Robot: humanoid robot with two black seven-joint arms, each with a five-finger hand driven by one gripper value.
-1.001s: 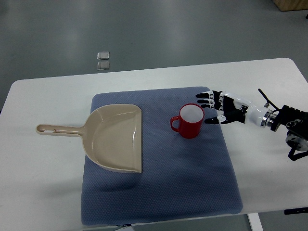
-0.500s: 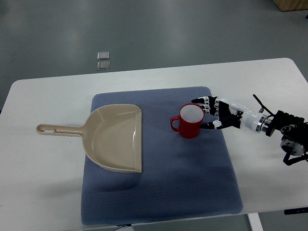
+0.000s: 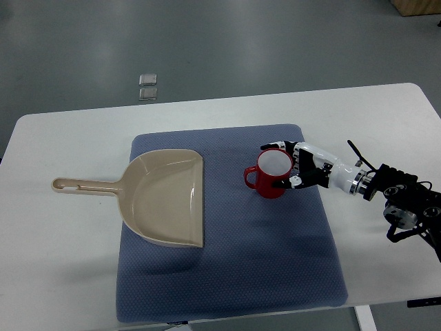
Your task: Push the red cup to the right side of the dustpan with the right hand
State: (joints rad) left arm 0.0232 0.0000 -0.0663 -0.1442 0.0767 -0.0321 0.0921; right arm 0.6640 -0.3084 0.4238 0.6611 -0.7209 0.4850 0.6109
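Sitting between the right hand's (image 3: 298, 169) spread fingers (image 3: 270, 146), red cup (image 3: 273, 174).

I see the right robot hand (image 3: 293, 165) against the right side of the red cup (image 3: 273, 174), fingers spread around its body. The cup stands upright on the blue mat (image 3: 227, 276), near the beige dustpan (image 3: 162, 196) on the white tabletop (image 3: 62, 262).

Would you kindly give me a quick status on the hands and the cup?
Right hand against red cup, fingers spread around its right side. Left hand not in view. Cup upright on blue mat, apart from dustpan. Path clear.
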